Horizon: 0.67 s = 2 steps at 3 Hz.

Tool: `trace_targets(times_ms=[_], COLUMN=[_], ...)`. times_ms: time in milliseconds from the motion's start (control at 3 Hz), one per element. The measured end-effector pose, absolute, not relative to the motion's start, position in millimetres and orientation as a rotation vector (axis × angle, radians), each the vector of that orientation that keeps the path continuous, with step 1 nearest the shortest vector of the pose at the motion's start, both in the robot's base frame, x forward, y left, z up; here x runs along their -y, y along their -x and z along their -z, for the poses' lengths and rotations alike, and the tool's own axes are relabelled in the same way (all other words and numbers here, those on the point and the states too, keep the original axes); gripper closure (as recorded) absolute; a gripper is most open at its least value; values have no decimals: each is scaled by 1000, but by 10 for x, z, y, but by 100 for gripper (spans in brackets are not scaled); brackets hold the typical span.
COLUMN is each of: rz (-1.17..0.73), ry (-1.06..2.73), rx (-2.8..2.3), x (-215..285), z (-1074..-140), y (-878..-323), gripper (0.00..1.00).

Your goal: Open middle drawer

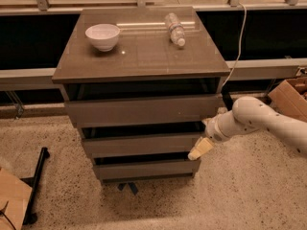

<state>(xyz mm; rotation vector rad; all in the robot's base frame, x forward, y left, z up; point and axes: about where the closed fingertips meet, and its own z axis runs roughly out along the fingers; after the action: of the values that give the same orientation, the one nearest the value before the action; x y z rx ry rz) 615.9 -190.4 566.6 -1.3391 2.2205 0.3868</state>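
A grey-brown cabinet with three handleless drawers stands in the middle of the camera view. The middle drawer [139,143] has a flat slab front and sits between the tall top drawer [144,110] and the small bottom drawer [144,168]. A dark gap shows above its front. My gripper [200,149], on a white arm coming from the right, is at the right end of the middle drawer front, its cream finger pointing down-left at the lower right corner.
A white bowl [102,36] and a lying plastic bottle [175,28] are on the cabinet top. A cardboard box [290,92] stands at the right. Another box [12,200] and a black stand [34,186] are at the lower left. Speckled floor lies around.
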Motion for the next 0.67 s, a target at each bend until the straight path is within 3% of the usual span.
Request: trace_targets(times_ms=[667], rz=[-443], ry=[1243], rx=[-2261], x=[1902], z=[-5273], y=[-6157], gripper=[0])
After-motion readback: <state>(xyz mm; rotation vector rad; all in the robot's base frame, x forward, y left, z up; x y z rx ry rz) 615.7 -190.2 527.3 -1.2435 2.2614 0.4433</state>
